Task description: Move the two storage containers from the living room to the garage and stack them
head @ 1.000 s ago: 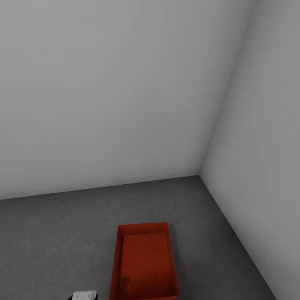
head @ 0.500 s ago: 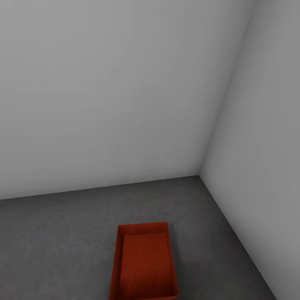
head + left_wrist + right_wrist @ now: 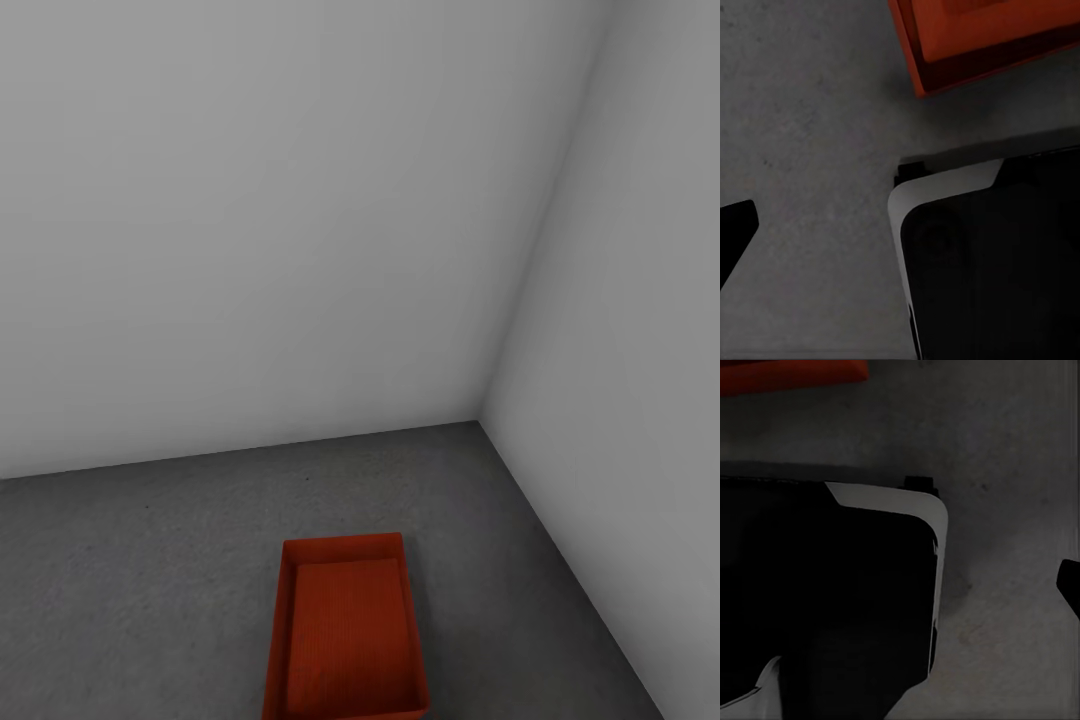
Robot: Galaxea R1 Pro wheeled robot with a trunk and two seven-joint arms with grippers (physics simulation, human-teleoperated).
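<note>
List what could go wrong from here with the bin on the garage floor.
1. The orange bin sits on the concrete floor close to the robot's base, whose white-edged corner shows just beside it in the left wrist view; driving forward or turning could knock it askew.
2. It lies near the corner by the right wall, so there may be little room to approach from that side when stacking a second bin.

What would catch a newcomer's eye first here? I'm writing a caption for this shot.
The orange-red storage container stands out at once, open-top and empty, sitting on the dark grey concrete floor at the head view's lower middle. Behind it two bare pale walls meet in a corner to the right.
</note>
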